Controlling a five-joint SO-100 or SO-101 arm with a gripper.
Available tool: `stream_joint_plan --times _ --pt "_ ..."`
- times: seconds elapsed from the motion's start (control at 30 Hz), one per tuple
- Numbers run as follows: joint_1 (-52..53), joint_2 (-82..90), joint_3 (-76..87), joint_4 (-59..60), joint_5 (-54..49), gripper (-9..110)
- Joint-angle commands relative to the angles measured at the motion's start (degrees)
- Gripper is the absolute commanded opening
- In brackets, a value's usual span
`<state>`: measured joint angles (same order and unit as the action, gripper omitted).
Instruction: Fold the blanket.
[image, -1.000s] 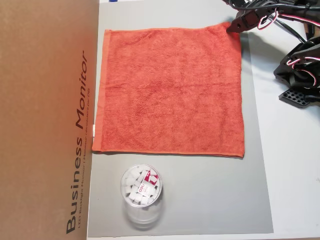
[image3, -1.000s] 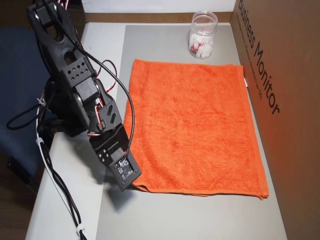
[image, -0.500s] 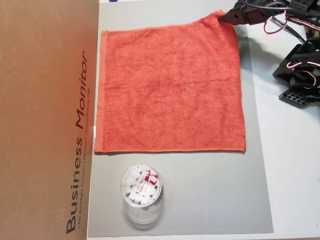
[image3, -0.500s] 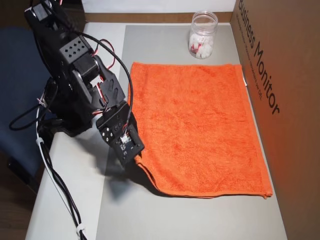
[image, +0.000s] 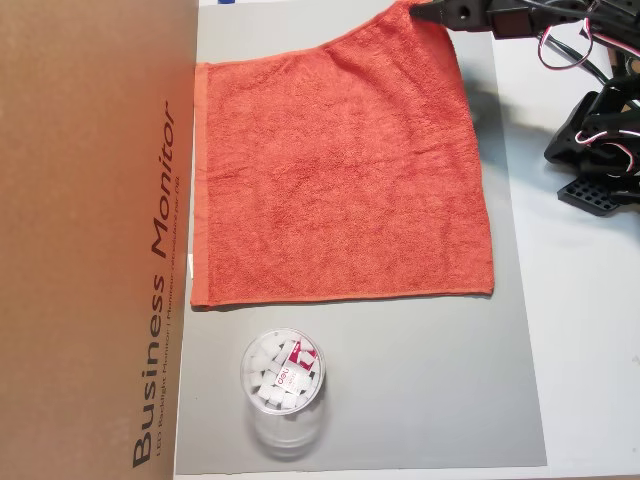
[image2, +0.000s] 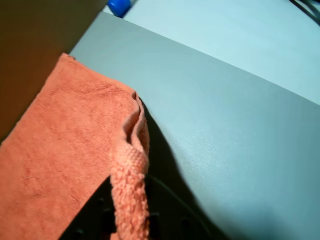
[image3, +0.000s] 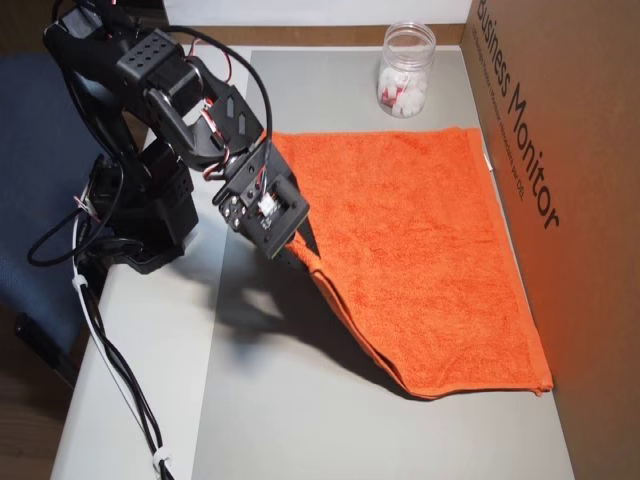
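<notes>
Pinched in my black gripper (image3: 297, 245) is the orange-red blanket (image: 340, 170), fuzzy pile with a flat woven hem. Below me lies a plain grey mat (image: 400, 390); across it a brown cardboard box (image: 95, 240) with black lettering.

White tabletop (image: 590, 330) carries grey rectangular mat (image: 420, 390). On mat: orange-red terry blanket (image: 340, 180) upper centre, clear plastic jar (image: 283, 385) lower left. Brown cardboard box (image: 90, 240) fills left edge.

My way across the towel (image3: 420, 240) is open above its flat pile. A tall cardboard box (image3: 560, 200) walls off the far side, touching the towel's edge. A plastic jar (image3: 405, 70) stands near one corner. Bare grey mat (image: 400, 380) lies free beside the jar.
</notes>
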<state>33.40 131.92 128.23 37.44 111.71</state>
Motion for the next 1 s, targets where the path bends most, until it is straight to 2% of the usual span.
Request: stream_joint_plan --times 0.0,0.57,0.77,0.97 --pt "-1.8 1.1 -5.7 -0.4 1.1 0" --pt "-12.4 1.1 -9.9 -1.1 0.2 0" --pt "-12.7 0.9 -9.9 -1.2 -3.0 0" --pt "-14.5 -6.6 -17.2 -1.2 -2.6 0"
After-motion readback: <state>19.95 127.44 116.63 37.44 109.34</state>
